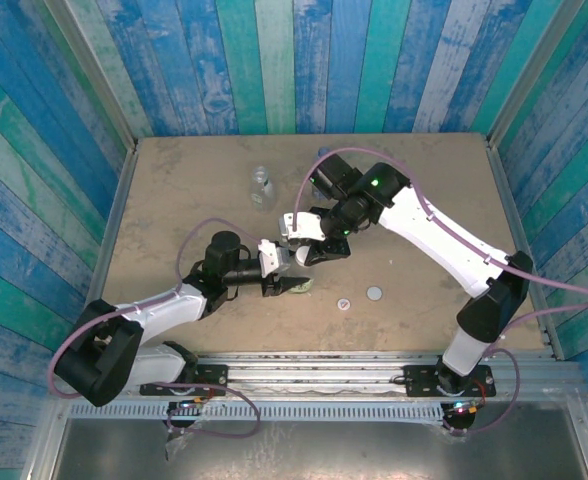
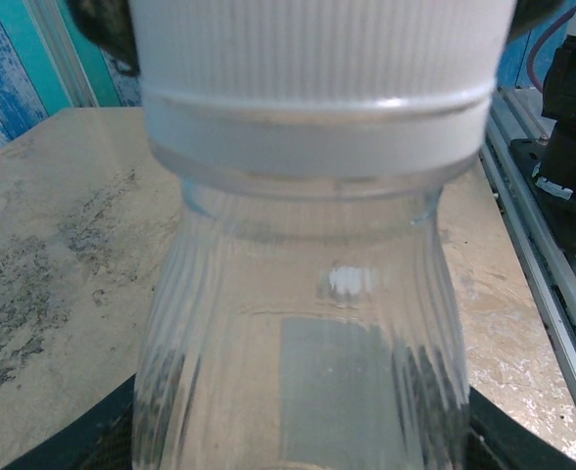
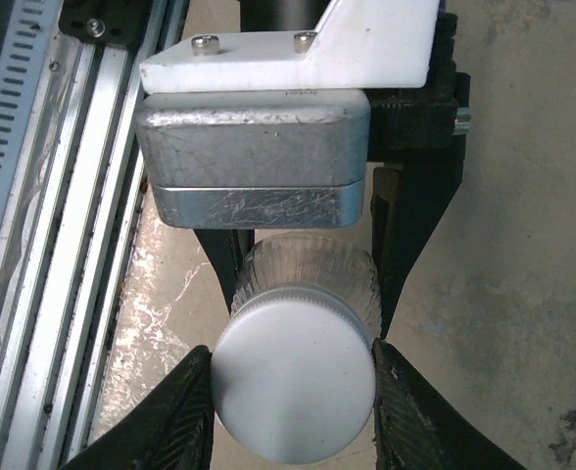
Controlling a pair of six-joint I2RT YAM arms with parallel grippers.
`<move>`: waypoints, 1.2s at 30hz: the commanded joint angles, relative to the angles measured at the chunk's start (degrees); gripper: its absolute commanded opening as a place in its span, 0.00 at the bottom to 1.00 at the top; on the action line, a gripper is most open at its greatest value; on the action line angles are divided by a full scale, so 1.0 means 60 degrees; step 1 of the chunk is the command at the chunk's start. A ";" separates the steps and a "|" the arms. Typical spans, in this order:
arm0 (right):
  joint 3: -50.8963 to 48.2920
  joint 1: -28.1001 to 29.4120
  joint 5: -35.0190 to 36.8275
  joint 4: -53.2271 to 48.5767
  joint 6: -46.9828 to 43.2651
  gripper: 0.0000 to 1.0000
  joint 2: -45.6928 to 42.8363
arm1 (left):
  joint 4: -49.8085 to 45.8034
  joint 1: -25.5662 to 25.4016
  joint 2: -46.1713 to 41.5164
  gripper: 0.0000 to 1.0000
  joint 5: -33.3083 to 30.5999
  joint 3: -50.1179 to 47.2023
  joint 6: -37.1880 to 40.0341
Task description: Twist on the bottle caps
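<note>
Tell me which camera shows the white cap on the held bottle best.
Right wrist: the white cap faces the lens, its round top visible between the fingers of the right gripper. Left wrist gives its ribbed side above the bottle, cropped at the top. Top external leaves it too small to make out.

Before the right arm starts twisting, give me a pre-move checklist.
1. Left gripper clamped on the bottle: ok, fingers on both sides of the body.
2. White cap sitting on the neck: ok.
3. Cap square to the neck: ok, in the left wrist view.
4. Threads engaged: cannot tell, hidden under the cap.
5. Right gripper centred on the cap, pads touching both sides: ok.
6. Marked cap and grey cap lying apart from both arms: ok.
</note>
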 commanded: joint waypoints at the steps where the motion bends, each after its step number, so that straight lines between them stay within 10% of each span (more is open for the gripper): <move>1: 0.0257 0.0024 -0.0142 -0.0291 0.0300 0.33 0.0142 | 0.0110 0.0010 -0.0338 0.50 -0.0094 0.0204 -0.0230; 20: -0.0582 0.0246 0.2458 0.1203 1.1803 0.24 -0.0090 | 0.0513 0.0009 -0.0170 0.50 -0.2534 0.0294 -0.0186; 27: -0.0695 0.0190 0.2052 0.1356 1.0198 0.51 -0.0463 | 0.0351 0.0010 -0.0203 0.49 -0.1998 0.0235 -0.0167; 36: -0.1587 0.0035 -0.0062 0.1937 0.4452 0.77 -0.2145 | -0.0099 0.0011 -0.0463 0.50 -0.0690 0.0117 -0.0265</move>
